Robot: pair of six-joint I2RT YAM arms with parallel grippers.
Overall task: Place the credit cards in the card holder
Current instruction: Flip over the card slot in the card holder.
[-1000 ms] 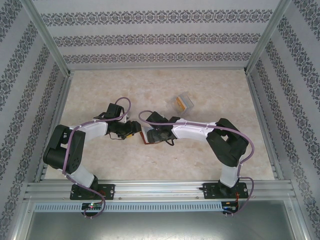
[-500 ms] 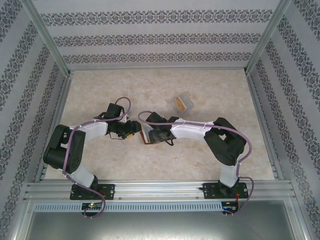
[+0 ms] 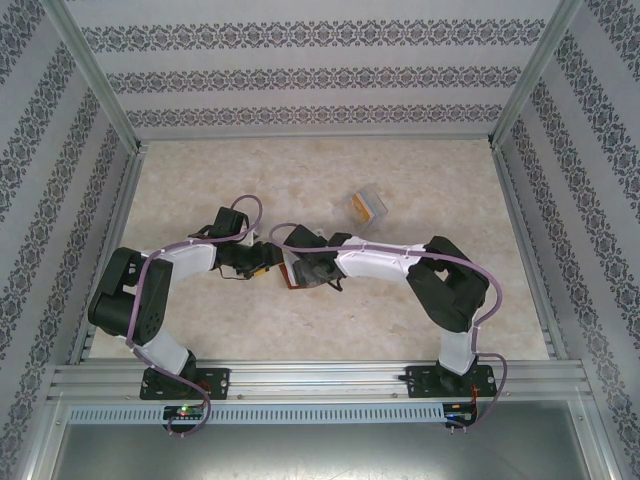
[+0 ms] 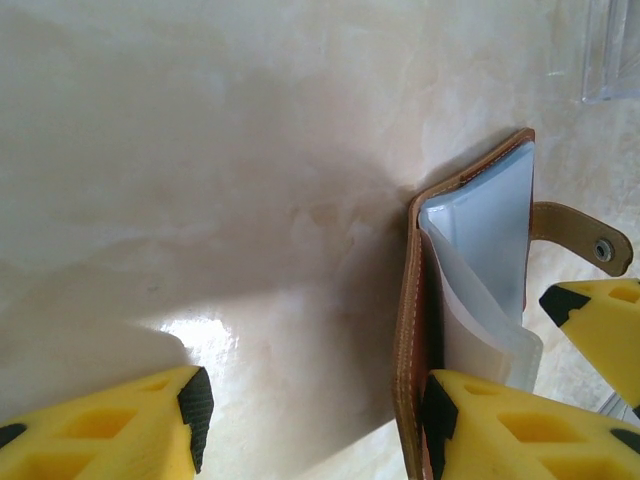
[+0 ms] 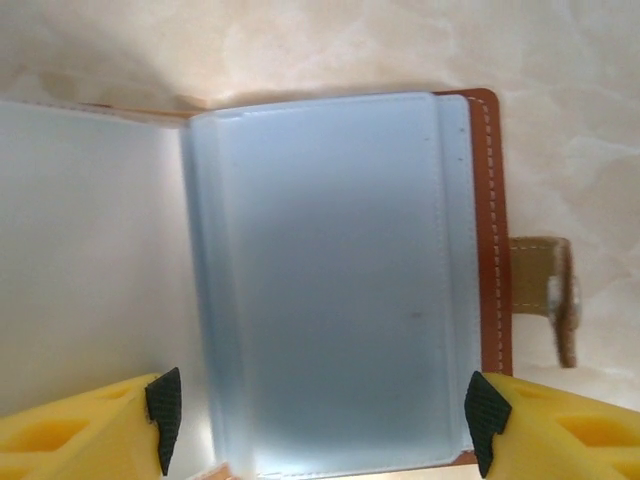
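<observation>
The card holder (image 5: 330, 260) is being kept open on the worktop (image 3: 200, 180), between the two end effectors. The left end effector (image 4: 312, 405) is being held partly open, and nothing is being gripped; the brown cover is touching one finger. The right end effector (image 5: 322, 405) is being held wide open, over the pale blue inside. An orange credit card (image 3: 361, 210) is being kept in the clear box (image 3: 376, 198), well apart from the card holder.

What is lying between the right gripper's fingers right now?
The open card holder. In the right wrist view its blue-grey inside spans the gap between the fingers of the right gripper, with its brown stitched edge by one finger.
</observation>
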